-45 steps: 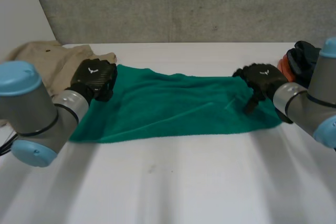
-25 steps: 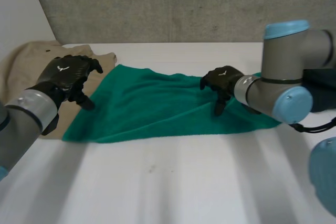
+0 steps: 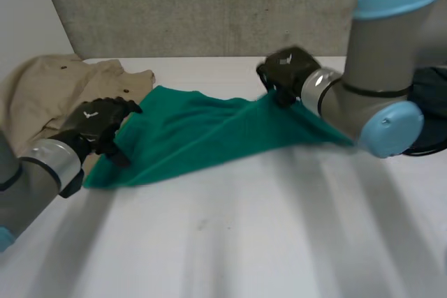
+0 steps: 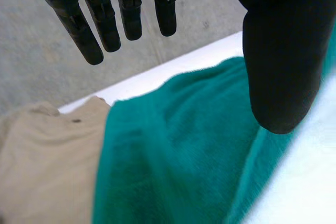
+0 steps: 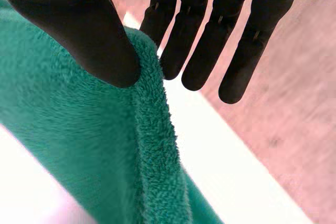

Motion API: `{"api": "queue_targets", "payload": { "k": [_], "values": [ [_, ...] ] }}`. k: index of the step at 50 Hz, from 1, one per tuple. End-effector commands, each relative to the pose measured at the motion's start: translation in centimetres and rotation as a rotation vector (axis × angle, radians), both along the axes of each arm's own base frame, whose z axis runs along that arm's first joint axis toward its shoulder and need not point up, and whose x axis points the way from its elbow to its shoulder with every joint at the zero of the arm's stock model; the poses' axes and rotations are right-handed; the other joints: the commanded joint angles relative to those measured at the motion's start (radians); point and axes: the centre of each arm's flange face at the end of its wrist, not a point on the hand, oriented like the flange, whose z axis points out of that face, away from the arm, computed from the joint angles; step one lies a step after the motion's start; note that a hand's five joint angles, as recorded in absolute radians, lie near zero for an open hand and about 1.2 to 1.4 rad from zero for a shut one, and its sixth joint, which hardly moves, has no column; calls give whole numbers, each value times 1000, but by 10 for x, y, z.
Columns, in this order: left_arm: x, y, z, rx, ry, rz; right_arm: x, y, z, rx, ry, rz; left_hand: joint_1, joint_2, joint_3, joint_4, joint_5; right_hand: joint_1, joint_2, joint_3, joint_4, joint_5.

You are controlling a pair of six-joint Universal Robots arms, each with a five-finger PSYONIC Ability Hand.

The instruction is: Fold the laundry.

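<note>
R hand (image 3: pixel 285 75): pinches the green towel (image 3: pixel 195 137) hem betw thumb and straight fingers; that end hangs lifted off the table (image 3: pixel 244 242).
L hand (image 3: pixel 92 123): fingers spread and straight, nothing held; towel's other end lies under its palm, beige garment (image 3: pixel 42 92) just beside it.
Risk 1: thin pinch, so I reckon the hem could slip out mid-fold.
Risk 2: L end isn't pinned, so the whole towel may drag toward R hand and bunch.

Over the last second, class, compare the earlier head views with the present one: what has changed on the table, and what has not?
The right hand has pinched the green towel in its right half and lifted it off the table, carrying it leftward. The left hand, open, has shifted from the towel's far left corner nearer along its left edge. The beige garment stayed put.
</note>
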Motion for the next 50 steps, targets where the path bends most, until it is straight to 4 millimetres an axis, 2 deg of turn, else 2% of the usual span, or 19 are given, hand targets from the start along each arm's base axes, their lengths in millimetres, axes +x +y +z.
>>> {"api": "queue_targets", "payload": {
  "k": [1, 7, 13, 17, 20, 22, 25, 30, 32, 36, 42, 44, 48, 50],
  "values": [
    [-11, -9, -29, 103, -3, 9, -5, 38, 52, -102, -138, 19, -19, -4, -11, -3, 8, 255, 217, 215, 205, 227],
    [-25, -12, -41, 163, 14, 31, -8, 66, 65, -105, -172, 15, -19, -4, -11, -3, 8, 255, 217, 215, 205, 227],
    [-40, -9, -44, 191, 36, 24, -10, 78, 72, -93, -206, -5, 2, 16, 10, 18, 28, 255, 217, 215, 205, 227],
    [-46, -6, -50, 220, 13, 34, -12, 80, 79, -100, -231, -22, 184, 198, 192, 199, 210, 255, 217, 215, 205, 227],
    [-40, -9, -53, 206, -37, 99, -17, 78, 85, -124, -241, -51, 330, 345, 338, 346, 357, 255, 217, 215, 205, 227],
    [-30, -16, -51, 168, -83, 175, -22, 71, 86, -144, -226, -81, 512, 526, 520, 528, 538, 255, 217, 215, 205, 227],
    [-21, -23, -44, 105, -115, 230, -30, 65, 84, -155, -199, -111, 548, 563, 556, 564, 574, 255, 217, 215, 205, 227],
    [-17, -25, -29, 12, -126, 183, -41, 60, 72, -136, -148, -132, 987, 1002, 995, 1003, 1014, 255, 217, 215, 205, 227],
    [-18, -25, -28, 5, -126, 147, -43, 61, 68, -124, -139, -134, 1058, 1073, 1066, 1074, 1085, 255, 217, 215, 205, 227],
    [-17, -26, -29, 8, -125, 73, -51, 59, 58, -93, -119, -147, 1059, 1073, 1066, 1074, 1085, 255, 217, 215, 205, 227],
    [0, -33, -23, 27, -108, 7, -59, 50, 31, -38, -57, -145, 1059, 1073, 1066, 1074, 1085, 255, 217, 215, 205, 227],
    [1, -33, -17, 19, -101, -26, -61, 47, 23, -25, -24, -139, 1059, 1073, 1066, 1074, 1085, 255, 217, 215, 205, 227],
    [2, -17, 8, 37, -142, -118, -75, 49, 8, 16, 126, -138, 1059, 1073, 1066, 1074, 1085, 255, 217, 215, 205, 227],
    [6, -2, 33, 42, -198, -154, -85, 50, 5, 30, 207, -137, 1059, 1073, 1066, 1074, 1085, 255, 217, 215, 205, 227]
  ]
}}
